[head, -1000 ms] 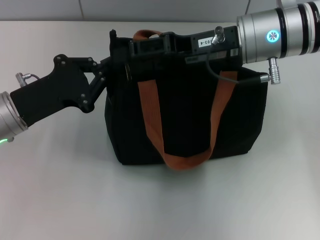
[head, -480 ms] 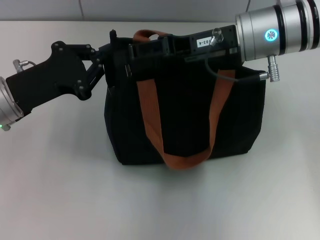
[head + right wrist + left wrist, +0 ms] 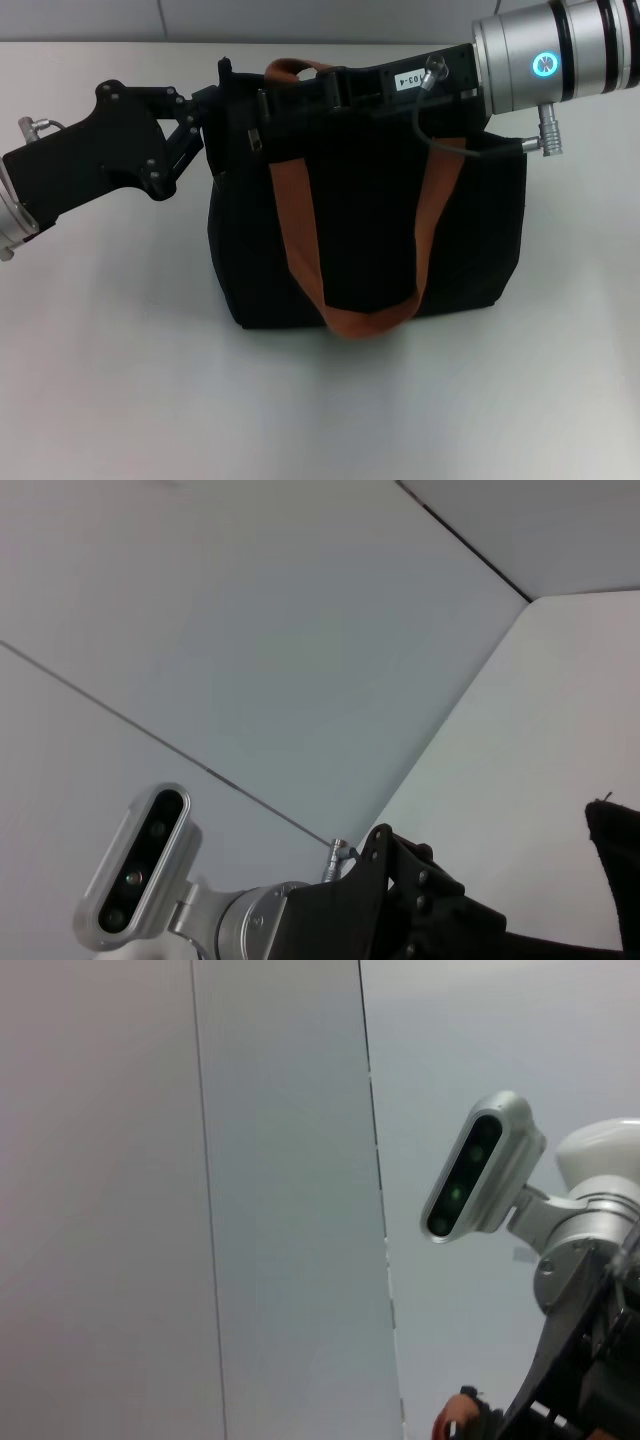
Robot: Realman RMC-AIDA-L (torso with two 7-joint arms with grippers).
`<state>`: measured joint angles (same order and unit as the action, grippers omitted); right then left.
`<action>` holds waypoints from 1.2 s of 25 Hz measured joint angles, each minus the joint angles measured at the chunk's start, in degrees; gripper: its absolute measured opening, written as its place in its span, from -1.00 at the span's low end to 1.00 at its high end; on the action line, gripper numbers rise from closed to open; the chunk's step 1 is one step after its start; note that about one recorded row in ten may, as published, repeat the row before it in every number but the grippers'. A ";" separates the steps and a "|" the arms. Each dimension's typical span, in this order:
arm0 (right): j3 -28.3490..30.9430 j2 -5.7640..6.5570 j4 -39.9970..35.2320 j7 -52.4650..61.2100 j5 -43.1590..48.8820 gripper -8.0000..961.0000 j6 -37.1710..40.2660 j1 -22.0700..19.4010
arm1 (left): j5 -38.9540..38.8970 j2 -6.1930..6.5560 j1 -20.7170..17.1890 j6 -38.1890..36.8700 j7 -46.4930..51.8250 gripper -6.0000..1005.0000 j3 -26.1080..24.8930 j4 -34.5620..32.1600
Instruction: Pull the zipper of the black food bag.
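The black food bag (image 3: 370,240) stands upright in the middle of the table in the head view, with two rust-brown strap handles (image 3: 300,230). My left gripper (image 3: 218,110) is at the bag's top left corner, touching its end. My right gripper (image 3: 262,100) lies along the bag's top edge, reaching in from the right towards the left end. A small grey tab, apparently the zipper (image 3: 258,137), hangs just below the right gripper's tip. The bag's corner (image 3: 615,870) and the left gripper's body (image 3: 420,900) show in the right wrist view.
The bag stands on a white table (image 3: 120,380) with a pale wall (image 3: 100,20) behind it. A grey cable (image 3: 470,148) loops from the right wrist over the bag's top right. The left wrist view shows the wall and the right arm's camera (image 3: 480,1180).
My left gripper has stayed at the bag's top left corner. My right arm has tilted slightly; the bag has stayed in place.
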<state>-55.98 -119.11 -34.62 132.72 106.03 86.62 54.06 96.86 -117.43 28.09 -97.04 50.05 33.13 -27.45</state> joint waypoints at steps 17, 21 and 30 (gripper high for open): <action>-1.40 -0.03 -0.01 -0.54 0.15 0.18 -1.64 0.13 | -0.01 0.10 0.21 -1.17 0.49 -0.87 0.01 -0.07; -2.51 -0.01 -0.41 -0.53 0.18 0.09 -2.33 0.22 | 0.00 0.11 0.37 -1.19 1.02 -0.87 0.00 -0.06; -4.49 0.02 -1.61 -0.14 0.22 0.06 -3.25 0.33 | 0.03 -0.25 1.86 -1.08 2.60 -0.86 0.44 -0.77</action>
<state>-60.46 -119.08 -36.24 132.58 106.25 83.37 54.40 96.88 -117.68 29.95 -98.13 52.65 33.57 -28.22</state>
